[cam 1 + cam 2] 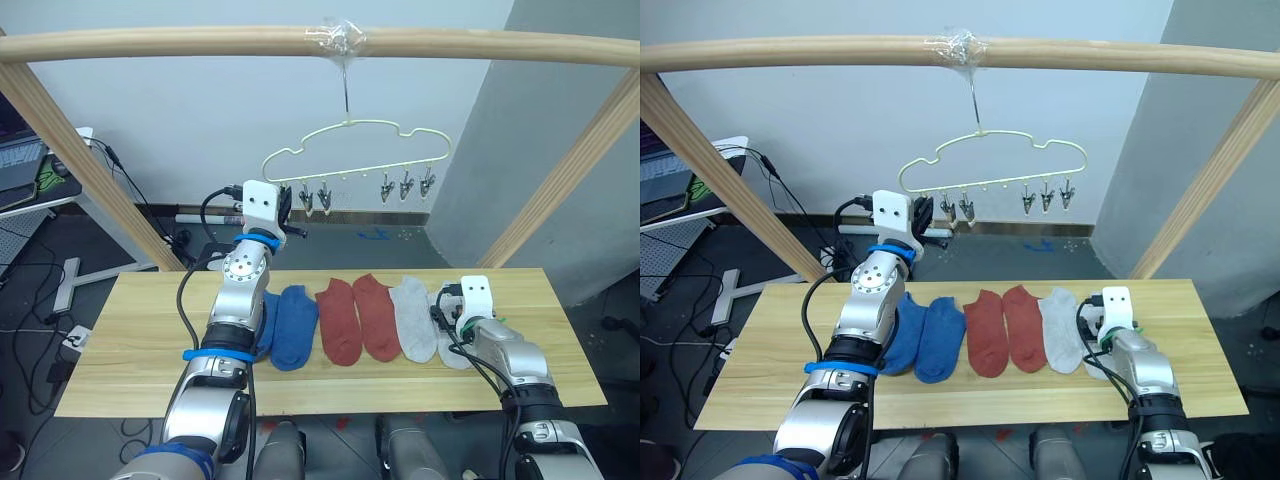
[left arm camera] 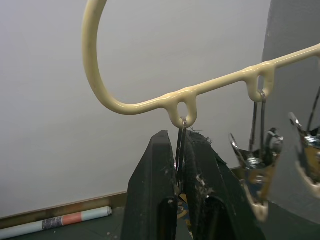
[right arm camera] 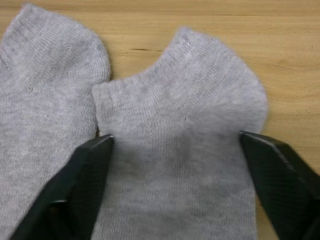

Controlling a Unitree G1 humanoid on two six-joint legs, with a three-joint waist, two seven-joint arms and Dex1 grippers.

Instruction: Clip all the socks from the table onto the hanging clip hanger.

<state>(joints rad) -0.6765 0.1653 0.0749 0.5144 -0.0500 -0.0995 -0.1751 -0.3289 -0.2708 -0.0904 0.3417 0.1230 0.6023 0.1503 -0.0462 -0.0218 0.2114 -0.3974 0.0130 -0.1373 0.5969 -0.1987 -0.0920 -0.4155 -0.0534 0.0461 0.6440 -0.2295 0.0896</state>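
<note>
Left fingers clamped on clip hanger end clip; right fingers spread astride outermost grey sock.

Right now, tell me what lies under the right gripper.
Under the open right gripper lies a light grey sock flat on the wooden table, its fingers on either side. A second grey sock lies beside it. The table beneath the sock is bare wood.

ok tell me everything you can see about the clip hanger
The clip hanger is thin cream-yellow coated wire with wavy shoulders. Its hook runs up to a taped spot on the wooden pole, and it hangs level above the table's far edge. Small metal clips dangle from loops along its bottom bar, all without socks. The left claw is shut on the end clip nearest the robot's left.
</note>
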